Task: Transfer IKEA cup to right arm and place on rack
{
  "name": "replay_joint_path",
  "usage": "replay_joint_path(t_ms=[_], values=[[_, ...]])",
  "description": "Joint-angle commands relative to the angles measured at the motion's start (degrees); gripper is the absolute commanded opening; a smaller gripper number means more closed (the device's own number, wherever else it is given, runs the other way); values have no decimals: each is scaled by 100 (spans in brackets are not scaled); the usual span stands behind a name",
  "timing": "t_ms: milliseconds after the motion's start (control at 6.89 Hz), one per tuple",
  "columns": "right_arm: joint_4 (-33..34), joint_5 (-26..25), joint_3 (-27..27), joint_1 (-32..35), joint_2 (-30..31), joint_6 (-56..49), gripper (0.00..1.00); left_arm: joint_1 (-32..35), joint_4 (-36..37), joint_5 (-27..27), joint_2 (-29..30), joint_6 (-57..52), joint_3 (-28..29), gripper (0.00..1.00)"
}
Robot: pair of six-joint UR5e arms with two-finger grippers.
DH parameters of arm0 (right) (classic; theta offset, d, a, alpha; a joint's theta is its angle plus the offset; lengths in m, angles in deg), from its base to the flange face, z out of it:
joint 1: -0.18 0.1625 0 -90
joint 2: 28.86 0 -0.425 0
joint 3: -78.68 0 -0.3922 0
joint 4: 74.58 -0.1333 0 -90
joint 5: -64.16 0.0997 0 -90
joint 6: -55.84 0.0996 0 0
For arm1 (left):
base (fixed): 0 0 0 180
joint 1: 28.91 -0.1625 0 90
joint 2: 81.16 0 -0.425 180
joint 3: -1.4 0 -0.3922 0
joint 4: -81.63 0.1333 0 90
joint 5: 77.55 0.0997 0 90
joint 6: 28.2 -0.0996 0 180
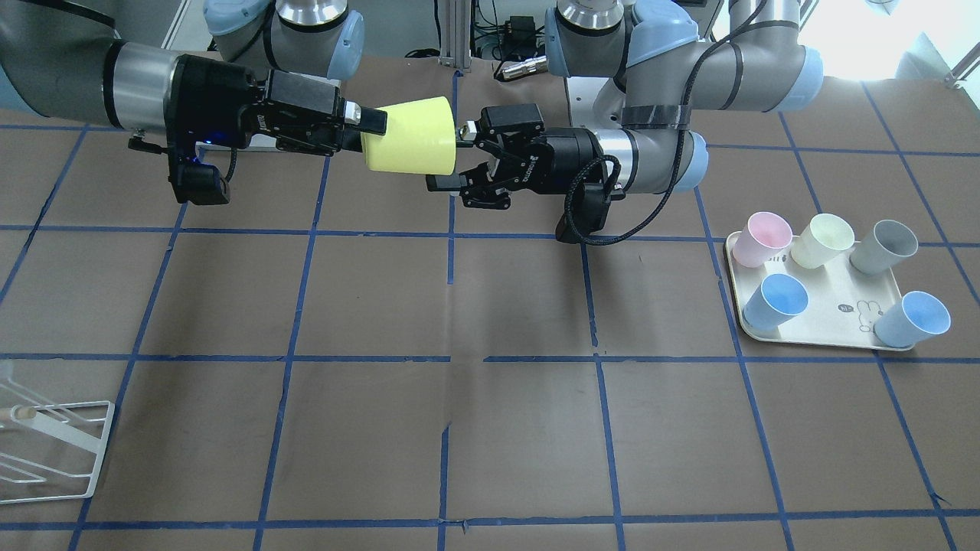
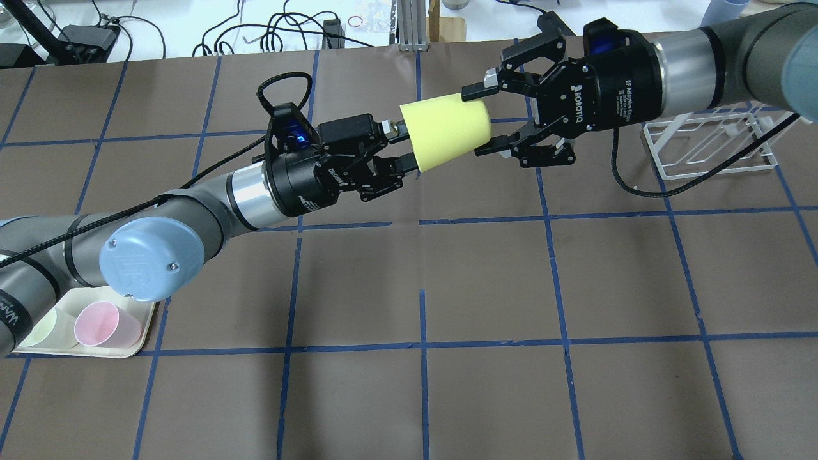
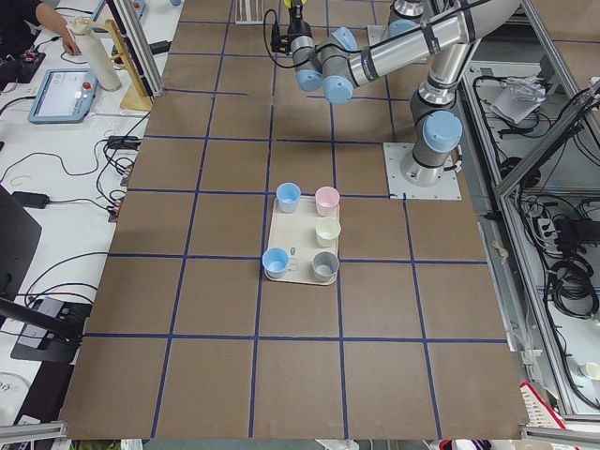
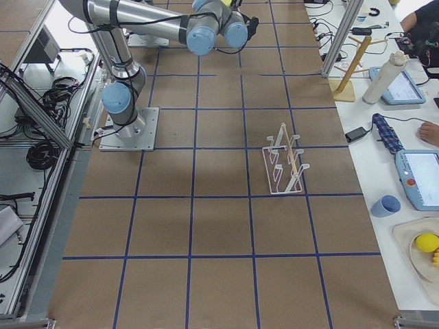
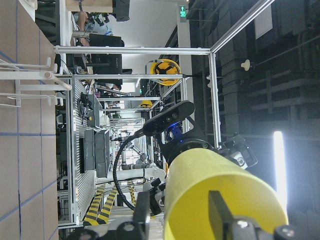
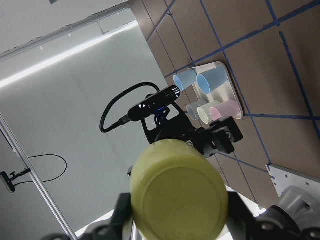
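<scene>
The lemon-yellow IKEA cup [image 1: 413, 138] [image 2: 447, 131] hangs on its side in the air between both grippers, above the far middle of the table. My right gripper [image 2: 482, 121] [image 1: 375, 134] is shut on its base end, one finger on each side; the right wrist view shows the cup's closed bottom [image 6: 177, 190] between the fingers. My left gripper [image 2: 406, 148] [image 1: 450, 157] is at the rim end with its fingers apart. In the left wrist view a gap shows between the lower finger [image 5: 142, 210] and the cup [image 5: 220, 170]. The white wire rack [image 2: 709, 144] [image 1: 53, 448] [image 4: 285, 168] stands empty beyond the right gripper.
A cream tray [image 1: 834, 306] [image 2: 147, 326] on the robot's left side holds a pink cup [image 1: 762, 237], a pale cream cup [image 1: 823, 239], a grey cup [image 1: 884, 246] and two light blue cups [image 1: 775, 300]. The left forearm passes over it in the overhead view.
</scene>
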Motion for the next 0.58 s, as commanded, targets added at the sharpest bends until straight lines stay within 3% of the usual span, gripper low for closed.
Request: replay_joint_path(t_ms=[0,145,435], values=[[9,-279,234,-124,-47,70,62,-77,-7,45,2,1,28,92],[9,-760,480,-360,-56,280,62,-113,-7,106,-6,10,45,93],[375,-1655,684,-651,-65,500,62,-488,2,1172,29,517,324,97]])
